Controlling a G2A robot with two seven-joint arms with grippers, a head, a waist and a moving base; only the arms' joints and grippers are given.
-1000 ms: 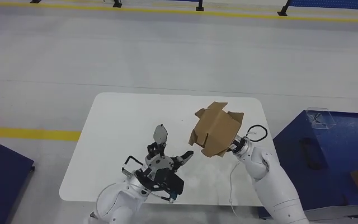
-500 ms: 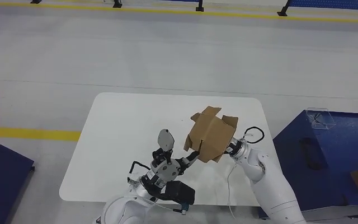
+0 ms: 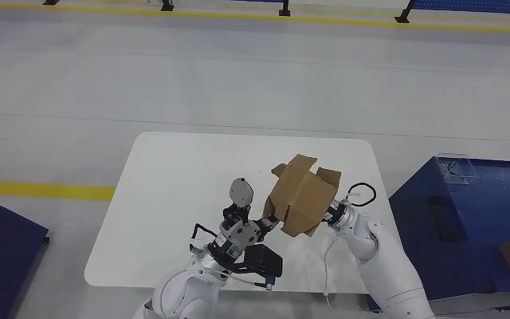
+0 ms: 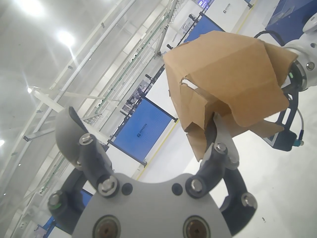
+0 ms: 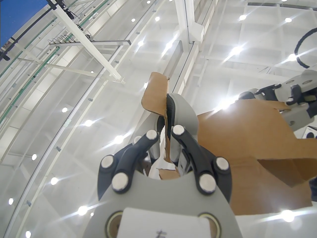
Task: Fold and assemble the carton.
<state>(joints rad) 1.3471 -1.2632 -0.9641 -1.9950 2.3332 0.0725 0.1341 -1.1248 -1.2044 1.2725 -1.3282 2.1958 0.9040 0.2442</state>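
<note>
**Top view:** the carton [image 3: 301, 198] is off the table [image 3: 175, 183], held in the air over its right near part, between the two arms. We read it as tilted, long axis roughly near-to-far. The splayed flaps [image 3: 296, 163] at the far end point away from the robot. The left claw [image 3: 256, 209] sits just beside the carton's left near edge, spread wide. One finger [image 3: 241, 191] stands clear; the other meets the cardboard. The right arm comes in from the right near side, with its wrist [image 3: 339, 214] at the carton's right lower corner. A blue cabinet [image 3: 458, 207] stands on the floor right of the table.

**Left wrist view:** the left claw [image 4: 140, 118] is released, gripping nothing. One finger [image 4: 68, 127] is in free air, well apart from the carton [image 4: 223, 75]. The other has its tip tucked behind a loose lower flap [image 4: 195, 125]. Here we get the carton's folds and a slit between panels, which the top camera also sees. The right arm's wrist shows behind the carton.

**Right wrist view:** the right claw [image 5: 168, 115] is clenched on a carton flap [image 5: 156, 92], with the cardboard edge pinched between the pads. From above, the carton [image 5: 247, 149] covers this grip. The left claw [image 5: 292, 95] shows farther off, at the carton's opposite edge.
</note>
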